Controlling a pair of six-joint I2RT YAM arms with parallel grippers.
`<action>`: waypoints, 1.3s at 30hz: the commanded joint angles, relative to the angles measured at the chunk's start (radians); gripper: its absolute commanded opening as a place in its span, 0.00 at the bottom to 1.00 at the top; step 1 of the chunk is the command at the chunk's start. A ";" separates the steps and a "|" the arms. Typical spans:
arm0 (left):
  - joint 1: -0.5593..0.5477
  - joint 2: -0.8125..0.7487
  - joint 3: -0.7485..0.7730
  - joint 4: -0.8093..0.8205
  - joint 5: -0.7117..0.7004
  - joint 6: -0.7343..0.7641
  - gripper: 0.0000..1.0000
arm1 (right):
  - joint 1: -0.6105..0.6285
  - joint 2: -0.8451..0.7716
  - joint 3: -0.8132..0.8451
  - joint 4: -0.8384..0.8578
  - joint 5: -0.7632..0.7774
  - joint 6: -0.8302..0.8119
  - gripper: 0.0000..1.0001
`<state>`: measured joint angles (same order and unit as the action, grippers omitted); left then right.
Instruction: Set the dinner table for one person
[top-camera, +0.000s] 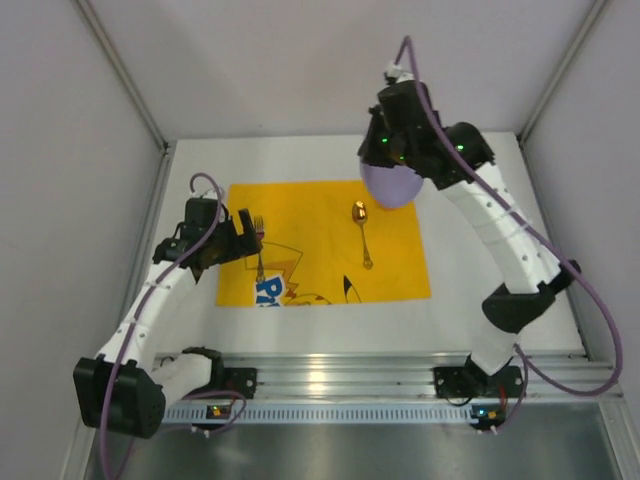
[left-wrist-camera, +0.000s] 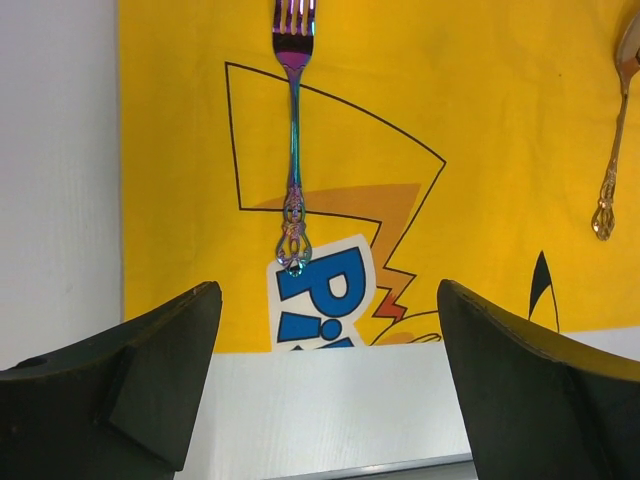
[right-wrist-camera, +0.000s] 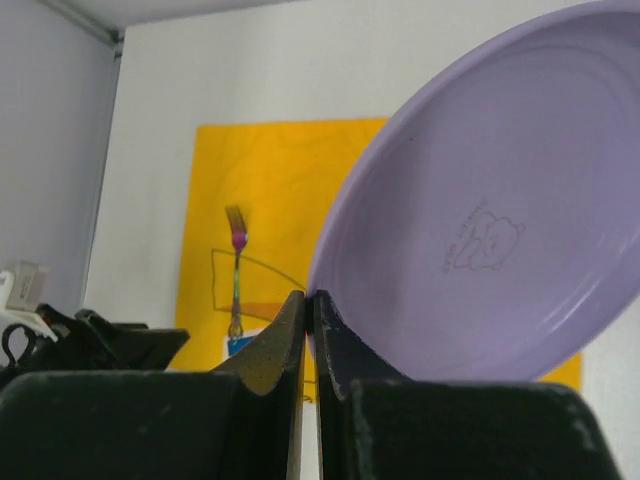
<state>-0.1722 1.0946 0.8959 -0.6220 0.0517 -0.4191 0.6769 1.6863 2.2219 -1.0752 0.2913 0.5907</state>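
Well, starting on my left side, my left claw (left-wrist-camera: 328, 300) hangs with its jaws spread wide and nothing between them. It sits low over the near left part of the yellow placemat (top-camera: 310, 215). In my left wrist view, a strip of the dinner table (left-wrist-camera: 60, 150) runs white along the mat's left edge and in front of my fingers.

Just ahead of that claw, and clear of it, lies the fork (left-wrist-camera: 293, 130). It is iridescent and flat on the mat. Its tines point toward the far wall, and its ornate handle end touches the blue and white print.

Further right, past the middle of the mat, lies the spoon (top-camera: 362, 235). It is golden, with its bowl at the far end and its handle toward my bases. It is well apart from the fork.

Right of that, my right claw (right-wrist-camera: 310, 300) is pinched shut on the rim of the purple plate (right-wrist-camera: 500, 230). I hold the plate tilted in the air, its embossed side facing my wrist camera. From above, it covers the mat's far right corner, close to the spoon's bowl.

The dinner table spreads beneath all of this, from the rail at my bases to the far wall, showing bare white around the mat.
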 joint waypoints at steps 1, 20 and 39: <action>-0.003 -0.067 0.028 -0.035 -0.076 -0.023 0.95 | 0.128 0.159 0.116 -0.069 -0.021 -0.032 0.00; -0.003 -0.334 0.031 -0.237 -0.159 -0.113 0.96 | 0.248 0.469 0.007 0.083 -0.187 -0.071 0.00; -0.003 -0.335 0.097 -0.358 -0.139 -0.081 0.96 | 0.247 0.687 0.038 0.299 -0.345 -0.022 0.00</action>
<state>-0.1722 0.7513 0.9539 -0.9596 -0.0940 -0.5194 0.9104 2.3642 2.2131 -0.8936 0.0204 0.5404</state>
